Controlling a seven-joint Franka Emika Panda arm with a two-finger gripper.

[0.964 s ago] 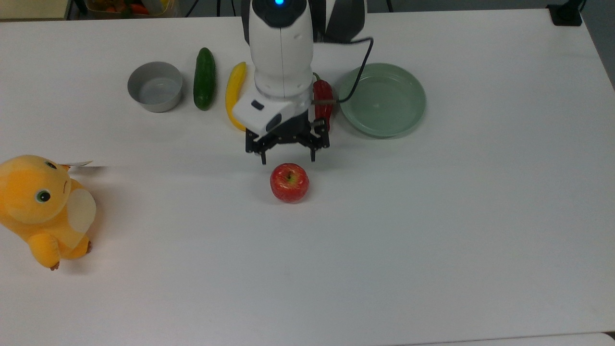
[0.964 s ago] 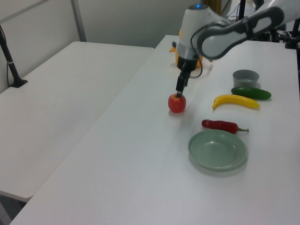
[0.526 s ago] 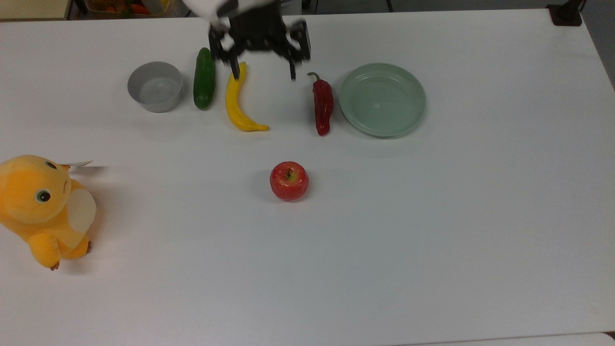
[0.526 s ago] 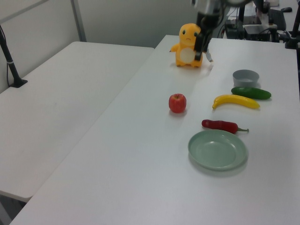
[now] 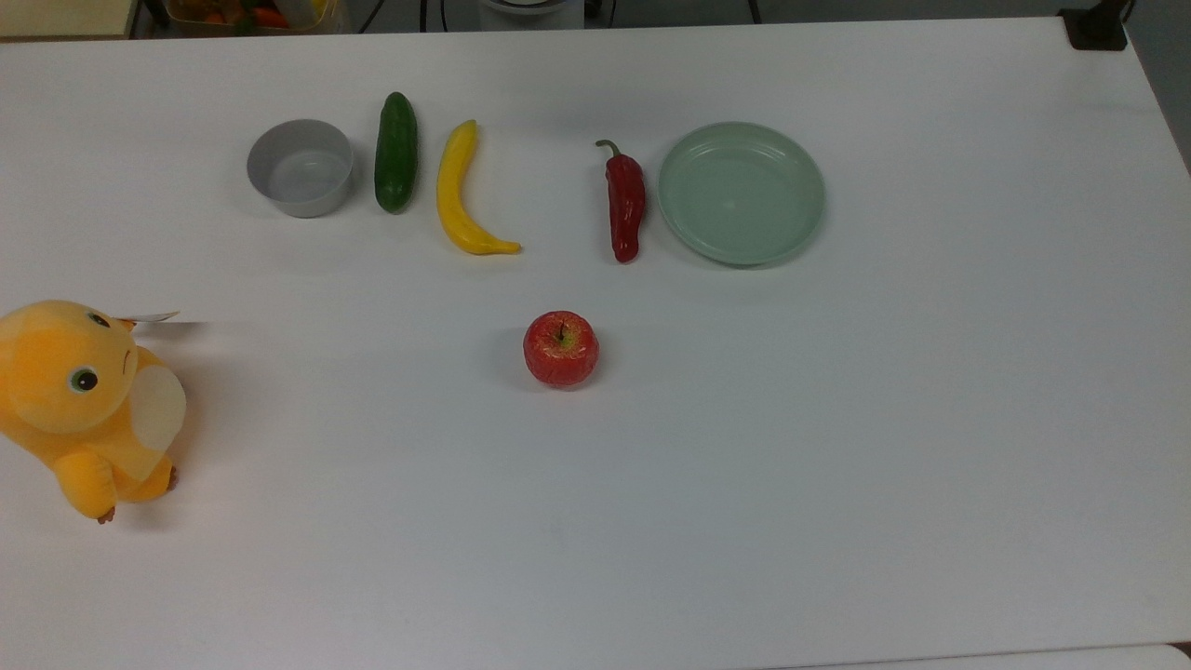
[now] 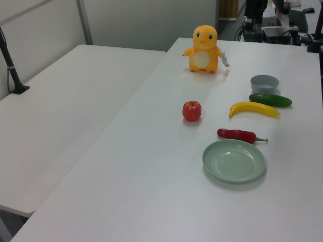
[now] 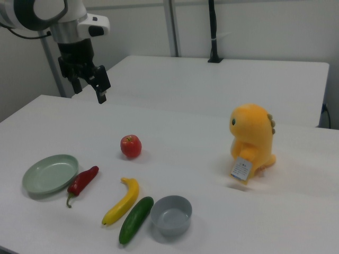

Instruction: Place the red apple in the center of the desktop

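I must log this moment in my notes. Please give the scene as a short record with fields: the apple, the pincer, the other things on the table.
apple: red apple rests alone on the white desktop, stem up, near the middle
pincer: pincer raised high, away from the apple, holding nothing
row behind apple, in the top view from left: grey bowl, cucumber, banana, red chili pepper, green plate
toy: yellow plush toy at the top view's left edge
task state: apple appears placed
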